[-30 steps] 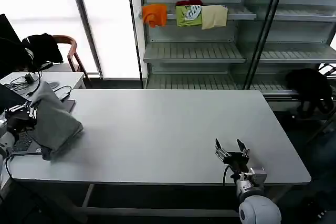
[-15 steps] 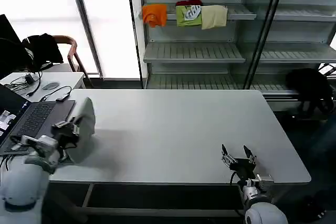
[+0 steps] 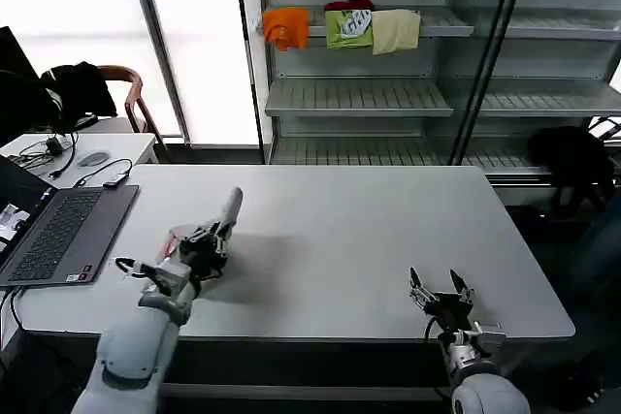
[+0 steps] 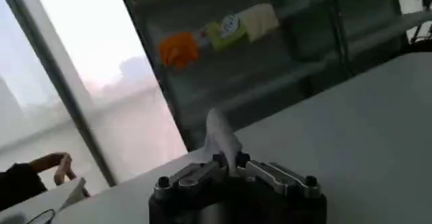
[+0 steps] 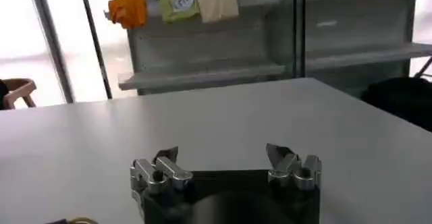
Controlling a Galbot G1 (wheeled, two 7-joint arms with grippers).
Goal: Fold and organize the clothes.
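The grey shirt [image 3: 229,212] stands up in a limp bunch over the table's [image 3: 349,230] left half, pinched in the left gripper [image 3: 207,237]; it looks light and floppy, best taken by an edge. The right gripper [image 3: 440,296] waits open near the front right.

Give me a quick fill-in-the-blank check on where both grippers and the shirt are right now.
1. The left gripper is shut on the ____.
2. The right gripper hovers near the table's front edge with its fingers ____.
3. The laptop sits at the table's ____ end.

Missing words: grey shirt; open; left
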